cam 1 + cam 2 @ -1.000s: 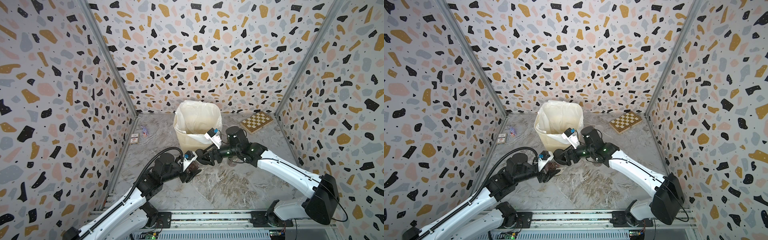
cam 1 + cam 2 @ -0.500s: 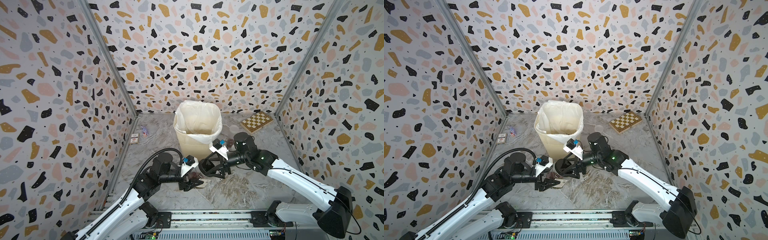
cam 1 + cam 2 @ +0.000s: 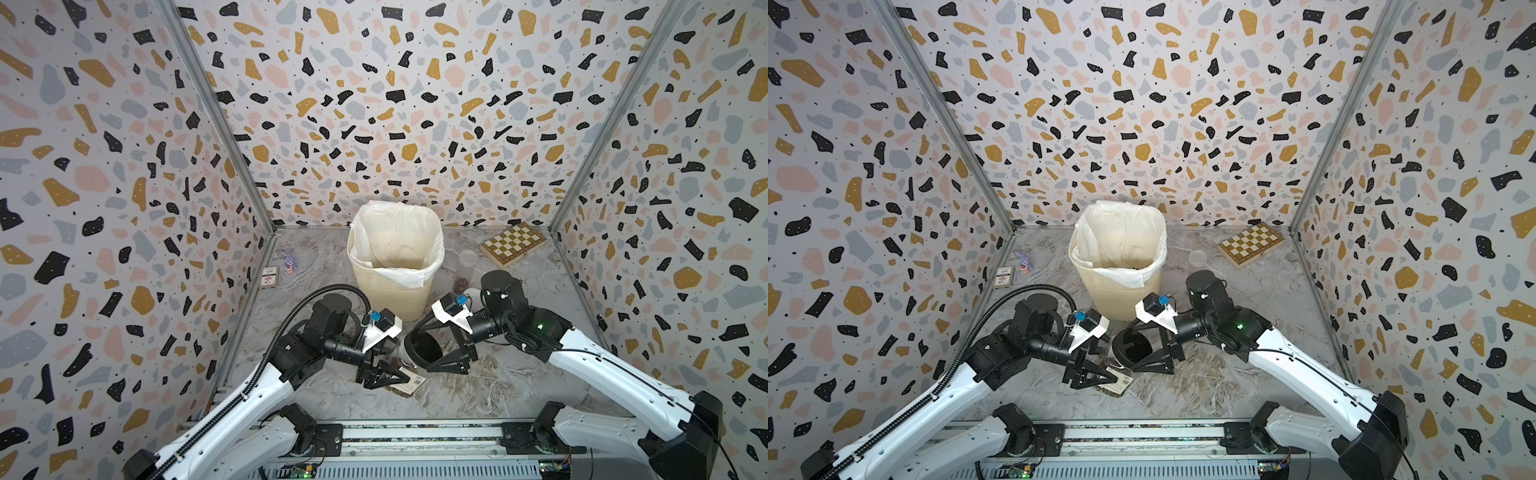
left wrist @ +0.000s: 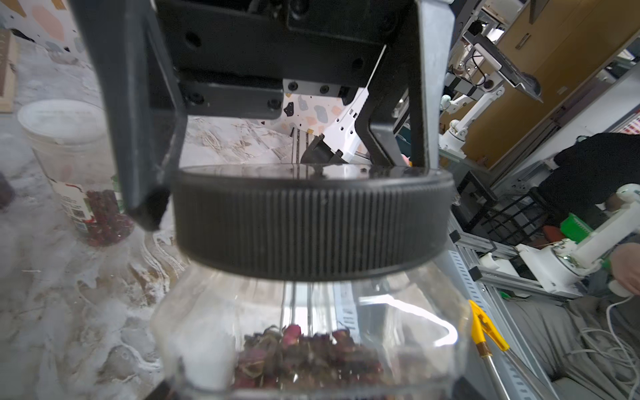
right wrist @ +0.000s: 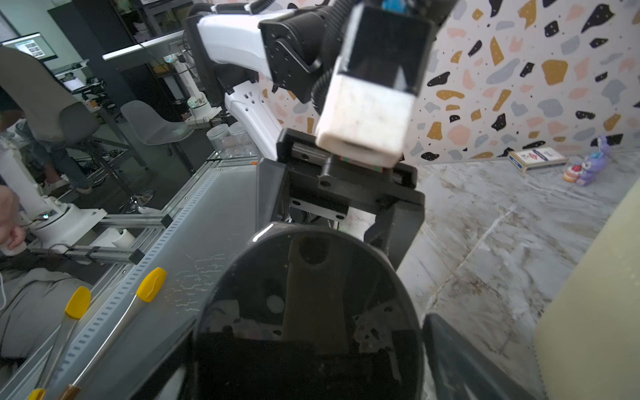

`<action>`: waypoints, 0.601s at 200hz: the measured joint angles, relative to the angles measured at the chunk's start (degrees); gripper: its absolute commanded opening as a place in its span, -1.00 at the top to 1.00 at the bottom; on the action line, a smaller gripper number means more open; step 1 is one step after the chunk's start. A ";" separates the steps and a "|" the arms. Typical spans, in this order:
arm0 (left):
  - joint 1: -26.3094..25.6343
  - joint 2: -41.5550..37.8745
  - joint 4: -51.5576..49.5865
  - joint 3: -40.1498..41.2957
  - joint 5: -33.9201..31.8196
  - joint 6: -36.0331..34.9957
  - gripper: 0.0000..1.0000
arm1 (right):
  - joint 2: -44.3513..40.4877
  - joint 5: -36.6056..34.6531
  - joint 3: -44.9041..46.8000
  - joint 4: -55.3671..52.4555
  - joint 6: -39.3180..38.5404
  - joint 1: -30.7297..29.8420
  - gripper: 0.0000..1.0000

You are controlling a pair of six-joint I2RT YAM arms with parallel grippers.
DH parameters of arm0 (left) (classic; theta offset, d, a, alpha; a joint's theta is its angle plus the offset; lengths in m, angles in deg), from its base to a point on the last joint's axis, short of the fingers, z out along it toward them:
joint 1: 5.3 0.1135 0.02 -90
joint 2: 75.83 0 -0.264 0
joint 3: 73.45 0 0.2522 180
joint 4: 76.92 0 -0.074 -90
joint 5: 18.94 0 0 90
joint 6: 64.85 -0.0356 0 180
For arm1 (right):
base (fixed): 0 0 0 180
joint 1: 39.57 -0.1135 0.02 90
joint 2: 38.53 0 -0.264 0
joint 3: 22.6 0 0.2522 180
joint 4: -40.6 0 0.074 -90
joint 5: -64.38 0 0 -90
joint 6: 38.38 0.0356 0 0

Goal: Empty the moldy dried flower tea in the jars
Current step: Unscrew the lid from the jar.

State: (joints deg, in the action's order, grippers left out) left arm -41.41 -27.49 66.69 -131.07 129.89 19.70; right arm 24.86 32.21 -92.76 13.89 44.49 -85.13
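The squat jar [image 3: 405, 380] [image 3: 1119, 380] lies tilted low over the front of the table, and my left gripper [image 3: 384, 374] [image 4: 311, 391] is shut on its clear body. Moldy dried flower tea [image 4: 304, 356] rests inside it. Its wide black lid [image 3: 424, 351] [image 5: 311, 311] sits on the neck, facing my right gripper [image 3: 419, 349] [image 5: 311, 363]. That gripper is open, its fingers straddling the lid with a gap at the side. The tall slim tube [image 3: 467, 266] stands right of the bin. The labelled white-lidded jar [image 4: 69, 156] holds red bits.
A cream ribbed bin [image 3: 395, 282] with a white bag stands mid-table just behind the grippers. A chessboard [image 3: 513, 247] lies at the back right. A card box [image 3: 269, 277] and a small toy [image 3: 289, 262] sit by the left wall.
Both arms have carried the squat jar down and forward from beside the bin. My right gripper's jaws have spread apart off the black lid.
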 measured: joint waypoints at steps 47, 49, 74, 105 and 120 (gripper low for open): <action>0.13 -1.90 2.03 0.76 -8.33 -1.64 -0.13 | 2.19 -5.03 -0.59 -0.55 5.81 0.00 -0.99; 0.11 -1.97 2.08 0.85 -8.59 -1.64 -0.12 | 2.32 -5.20 -0.66 -0.57 6.03 -0.02 -0.98; 0.13 -2.47 2.58 2.25 -13.62 -2.60 -0.12 | 3.19 -7.04 -1.40 -0.61 8.68 -0.33 -0.99; 0.04 -3.21 4.94 4.22 -19.21 -3.48 -0.11 | 4.63 -10.40 -2.75 -0.76 11.21 -0.44 -0.99; 0.07 -3.45 5.77 5.01 -22.05 -3.58 -0.11 | 6.29 -12.28 -3.69 -0.92 12.39 -0.50 -0.99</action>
State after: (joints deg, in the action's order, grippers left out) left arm -41.35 -30.94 72.46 -126.07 107.84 16.11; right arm 31.16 19.92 -96.46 12.97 56.88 -85.64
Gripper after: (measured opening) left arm 0.717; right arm 0.993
